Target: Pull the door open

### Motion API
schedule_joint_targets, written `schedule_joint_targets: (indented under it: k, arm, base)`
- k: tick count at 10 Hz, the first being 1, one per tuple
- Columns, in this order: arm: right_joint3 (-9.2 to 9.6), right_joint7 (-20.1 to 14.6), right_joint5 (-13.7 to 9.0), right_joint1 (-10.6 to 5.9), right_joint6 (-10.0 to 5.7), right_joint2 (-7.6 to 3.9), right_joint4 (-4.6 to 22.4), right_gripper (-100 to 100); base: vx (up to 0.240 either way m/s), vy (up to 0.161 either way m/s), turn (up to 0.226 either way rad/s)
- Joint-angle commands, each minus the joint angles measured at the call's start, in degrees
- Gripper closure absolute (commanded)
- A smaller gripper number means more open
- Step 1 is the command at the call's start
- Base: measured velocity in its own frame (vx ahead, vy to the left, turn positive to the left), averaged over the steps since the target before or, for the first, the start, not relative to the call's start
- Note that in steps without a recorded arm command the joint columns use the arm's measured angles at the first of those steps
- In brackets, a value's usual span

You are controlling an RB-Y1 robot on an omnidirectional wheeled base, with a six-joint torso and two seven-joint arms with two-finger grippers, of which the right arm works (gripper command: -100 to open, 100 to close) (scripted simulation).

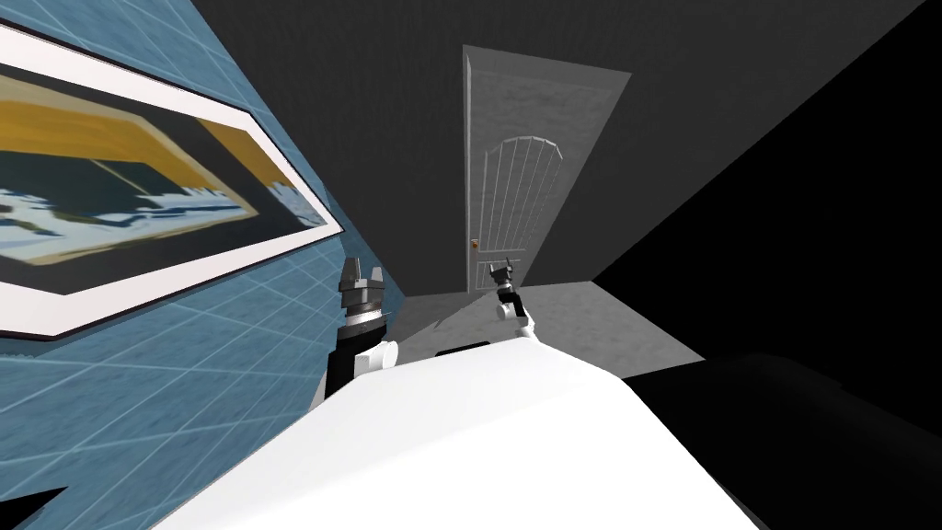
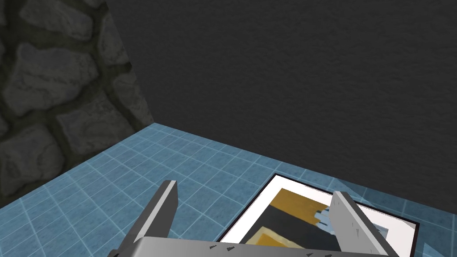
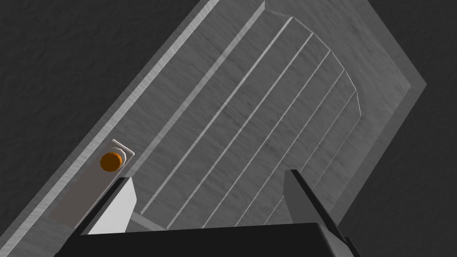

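Observation:
A grey panelled door [image 1: 515,184] stands in the dark wall ahead, with a small orange knob [image 1: 475,244] on its left edge. In the right wrist view the door [image 3: 250,120] is close, and the orange knob [image 3: 110,161] on its pale plate sits just beyond one finger. My right gripper [image 3: 209,192] is open with nothing between its fingers; in the head view it [image 1: 501,271] hangs low before the door, right of the knob. My left gripper [image 1: 361,274] is raised beside the blue tiled wall and stands open [image 2: 254,201].
A blue tiled wall [image 1: 230,368] with a large framed picture [image 1: 138,202] runs close along my left. A pure black area [image 1: 809,230] lies to the right. Grey floor [image 1: 589,322] stretches between me and the door.

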Motion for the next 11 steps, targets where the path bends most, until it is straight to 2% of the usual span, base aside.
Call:
schedule_joint_targets:
  k: [1, 4, 5, 8, 9, 11]
  arm:
    - [-0.19, -2.4, -1.8, -1.69, 0.40, -0.62, 2.8, -100]
    - [-0.13, -6.3, -4.9, -4.69, 0.43, -1.25, 8.4, -100]
    - [-0.13, -6.3, -4.9, -4.69, 0.43, -1.25, 8.4, -100]
    - [-0.07, -10.0, -7.9, -7.61, 0.47, -1.84, 13.5, -100]
    - [-0.07, -10.0, -7.9, -7.61, 0.47, -1.84, 13.8, -100]
    - [-0.03, -12.5, -9.9, -9.52, 0.49, -2.22, 17.2, -100]
  base:
    - [0.105, 0.011, 0.062]
    - [0.111, -0.006, 0.063]
    - [0.067, 0.001, 0.023]
    - [0.073, 0.004, 0.054]
    - [0.069, -0.005, 0.021]
    - [0.061, -0.011, 0.051]
